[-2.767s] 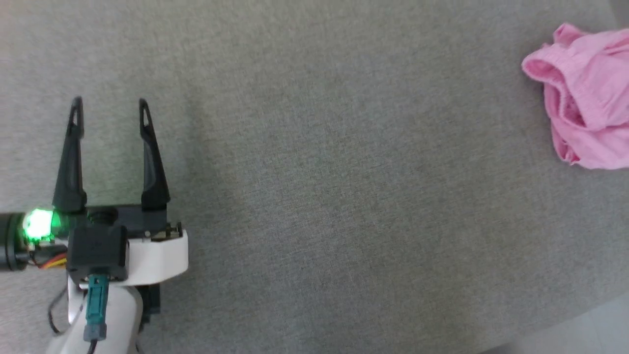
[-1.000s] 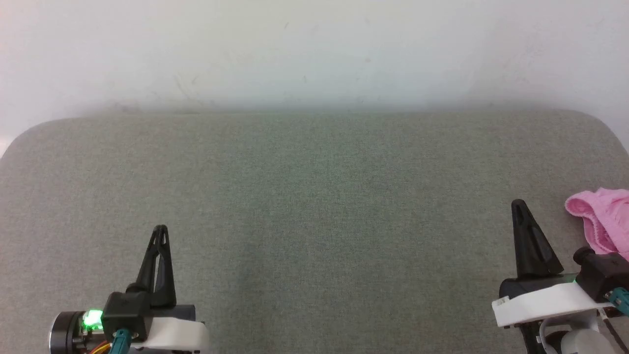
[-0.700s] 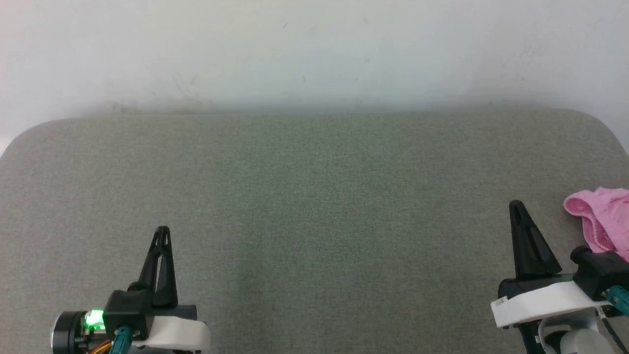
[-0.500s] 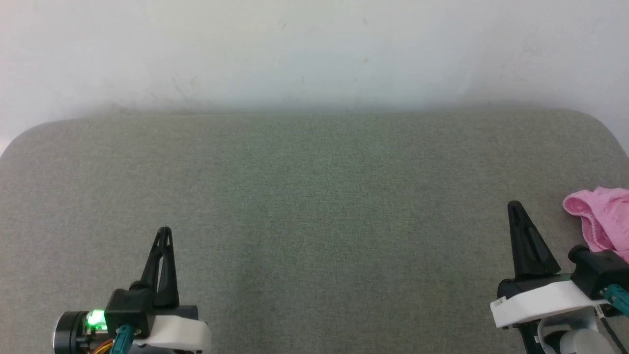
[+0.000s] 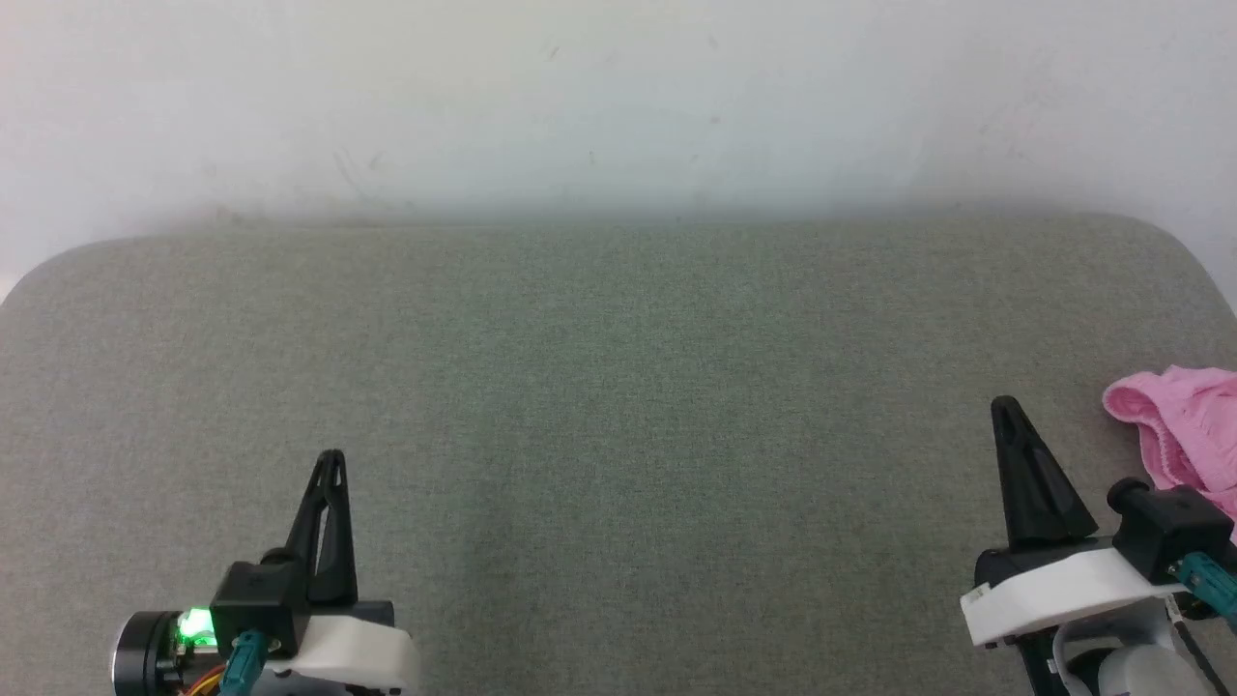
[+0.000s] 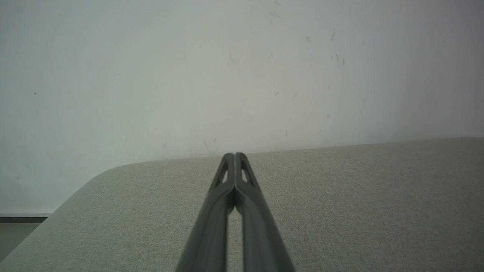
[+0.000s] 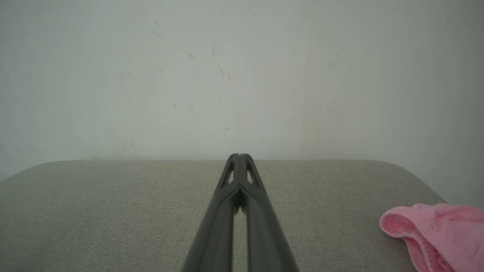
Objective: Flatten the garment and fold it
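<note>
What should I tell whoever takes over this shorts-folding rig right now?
The left end effector is shut and empty, at the near left of the grey surface.
The right end effector is shut and empty, beside the garment and apart from it.
The garment lies crumpled at the surface's right edge, partly outside the head view.
Done: nothing yet.
Left: grasp, flatten, fold.

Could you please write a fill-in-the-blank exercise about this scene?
1. The crumpled light pink cotton shorts lie on the robot's ____ side of the grey fabric surface.
2. The left gripper is ____ (open/shut).
3. The right gripper grasps ____.
Missing words: right; shut; nothing.
</note>
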Tool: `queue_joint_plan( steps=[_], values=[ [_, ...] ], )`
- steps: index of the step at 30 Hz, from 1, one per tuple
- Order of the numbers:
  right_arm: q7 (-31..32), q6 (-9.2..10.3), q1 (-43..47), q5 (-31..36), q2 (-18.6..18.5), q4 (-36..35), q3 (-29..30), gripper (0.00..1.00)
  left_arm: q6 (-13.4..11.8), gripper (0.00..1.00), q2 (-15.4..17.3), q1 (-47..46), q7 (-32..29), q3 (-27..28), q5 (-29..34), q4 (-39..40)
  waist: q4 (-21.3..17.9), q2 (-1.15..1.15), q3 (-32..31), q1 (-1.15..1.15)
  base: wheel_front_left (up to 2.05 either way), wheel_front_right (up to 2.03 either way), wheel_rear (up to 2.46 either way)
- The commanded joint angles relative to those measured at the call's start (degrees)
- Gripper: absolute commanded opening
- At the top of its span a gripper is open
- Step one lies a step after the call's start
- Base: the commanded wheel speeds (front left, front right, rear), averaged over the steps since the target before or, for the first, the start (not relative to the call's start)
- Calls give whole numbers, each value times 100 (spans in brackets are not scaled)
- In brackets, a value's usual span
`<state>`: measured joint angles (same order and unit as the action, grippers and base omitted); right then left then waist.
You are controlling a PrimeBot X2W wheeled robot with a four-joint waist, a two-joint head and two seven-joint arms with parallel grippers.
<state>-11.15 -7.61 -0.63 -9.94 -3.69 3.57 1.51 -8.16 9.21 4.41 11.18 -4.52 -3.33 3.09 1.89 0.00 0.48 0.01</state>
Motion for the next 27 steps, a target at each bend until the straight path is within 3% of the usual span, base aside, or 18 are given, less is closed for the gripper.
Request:
queue_joint_plan(
  steps=[1, 27],
  values=[
    [25, 3, 17, 59, 17, -39, -16, 0, 29, 0, -31, -97, -29, 38, 50, -17, -2, 0, -1, 0, 0, 0, 0],
    [329, 6, 30, 320, 34, -128, -54, 0, 248, 0, -199, -193, -333, 153, 129, -99, -54, 0, -14, 0, 0, 0, 0]
  ],
)
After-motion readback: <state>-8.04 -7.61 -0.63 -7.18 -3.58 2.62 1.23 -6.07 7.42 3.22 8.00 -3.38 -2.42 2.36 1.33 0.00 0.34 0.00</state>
